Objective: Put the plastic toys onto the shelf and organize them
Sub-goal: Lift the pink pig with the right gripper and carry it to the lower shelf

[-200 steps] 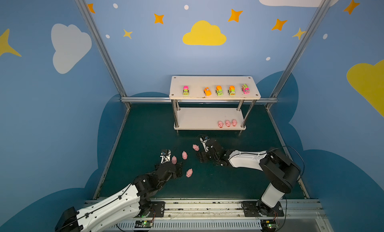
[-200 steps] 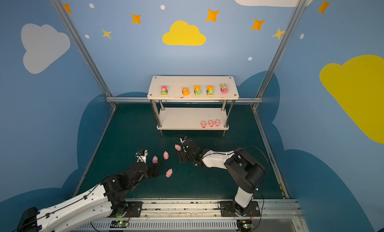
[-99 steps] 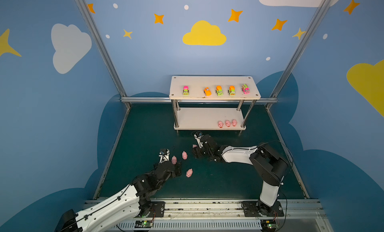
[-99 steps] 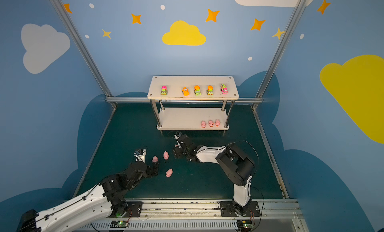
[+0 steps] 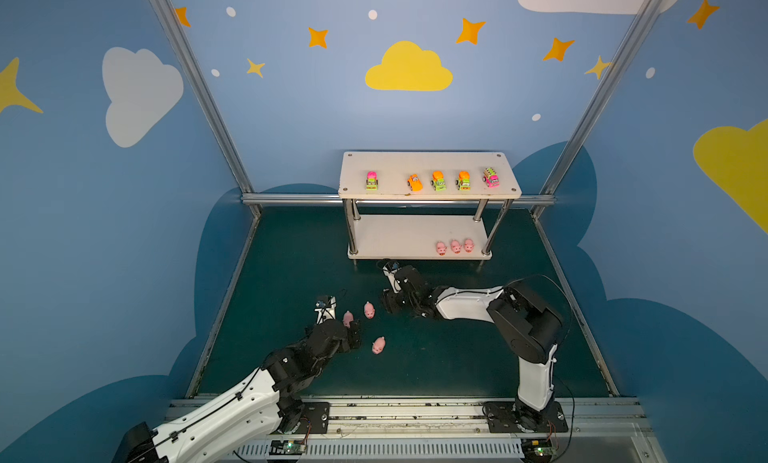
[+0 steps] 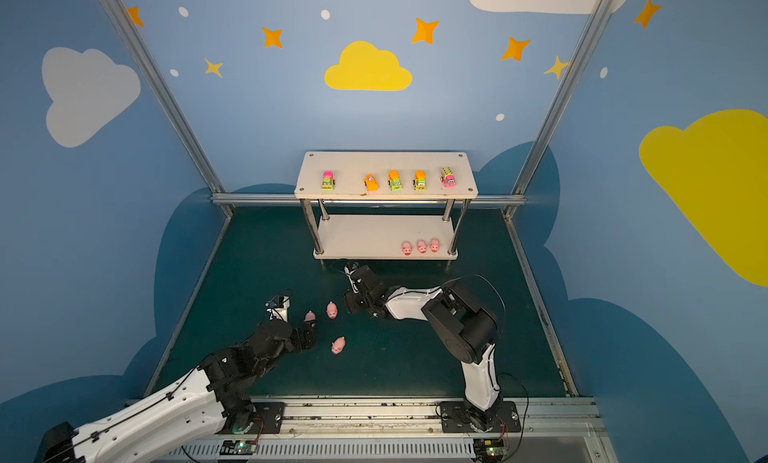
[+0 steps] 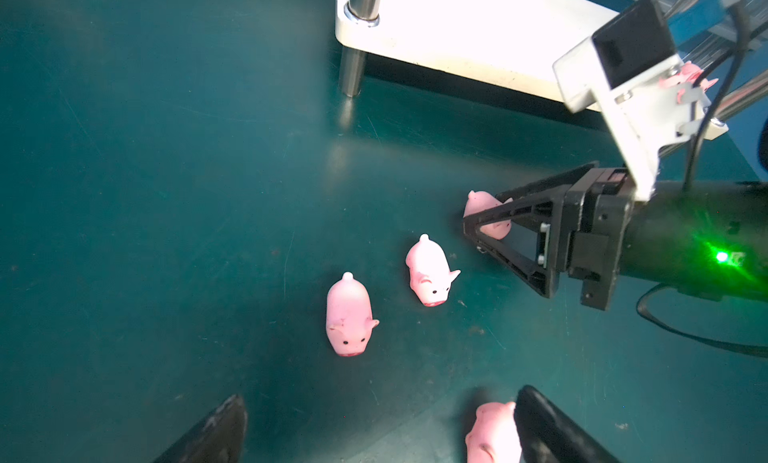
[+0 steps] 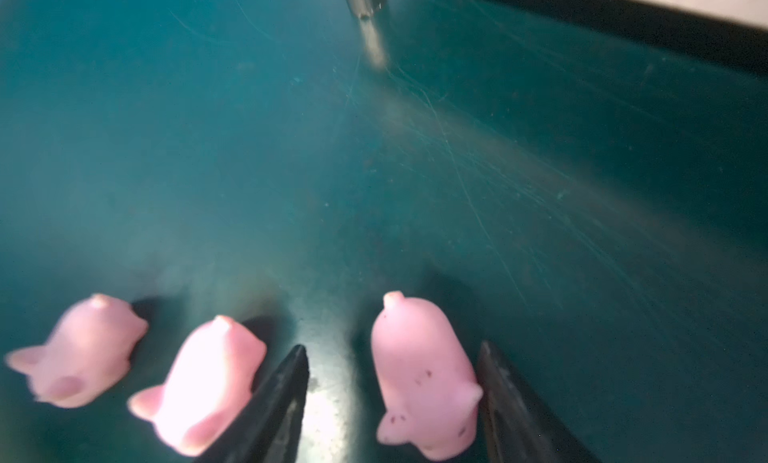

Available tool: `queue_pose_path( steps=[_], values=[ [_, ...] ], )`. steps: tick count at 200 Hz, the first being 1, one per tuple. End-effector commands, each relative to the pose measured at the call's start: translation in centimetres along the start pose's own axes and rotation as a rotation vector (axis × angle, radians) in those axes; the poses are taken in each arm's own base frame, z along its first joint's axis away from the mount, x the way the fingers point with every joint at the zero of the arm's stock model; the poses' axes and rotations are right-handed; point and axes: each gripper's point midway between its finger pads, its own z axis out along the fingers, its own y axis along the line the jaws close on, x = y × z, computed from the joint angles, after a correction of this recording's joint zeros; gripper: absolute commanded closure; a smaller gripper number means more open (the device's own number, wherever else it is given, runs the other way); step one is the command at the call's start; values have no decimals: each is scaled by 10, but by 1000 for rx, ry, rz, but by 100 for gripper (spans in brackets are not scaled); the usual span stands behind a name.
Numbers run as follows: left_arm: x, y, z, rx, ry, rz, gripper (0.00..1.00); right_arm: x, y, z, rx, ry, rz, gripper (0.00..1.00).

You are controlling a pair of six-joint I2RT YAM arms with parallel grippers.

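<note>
Shifted leftward and narrowed, the right pincer [image 8: 392, 346] now straddles a smooth pink pig [image 8: 419, 373], gap on one side. Nearest, left pincer [image 7: 380, 394] spread wide beside another pig [image 7: 492, 432]; two pigs [image 7: 349, 315] loose on scratched green counter [image 7: 166, 191]. Beyond, white shelf [image 5: 399, 236]: three pigs [image 5: 455, 246] low at right, five vehicles [image 5: 438, 181] on top.

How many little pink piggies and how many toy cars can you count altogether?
Tiny pink plastic pigs: 7 (3 on the white two-tier shelf, 4 on the green floor)
Tiny bright plastic toy cars: 5 (all on the shelf's top board)
Total: 12
</note>
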Motion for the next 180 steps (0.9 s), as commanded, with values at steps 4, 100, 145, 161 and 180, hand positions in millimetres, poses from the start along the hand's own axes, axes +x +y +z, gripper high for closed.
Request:
queue_pose_path(
  steps=[4,100,145,161,180],
  values=[
    [2,1,3,5,-2,-2,0,2,-1,5,-3,24,6,39],
    [5,5,2,6,2,-8,0,7,-3,14,-2,42,18,41],
    [3,6,-1,11,-8,-15,0,9,-4,17,1,55,23,50],
    [3,6,-2,12,-9,-17,0,11,-5,17,4,59,24,51],
    [3,7,-2,12,-9,-19,0,13,-5,17,6,64,25,56]
  ],
)
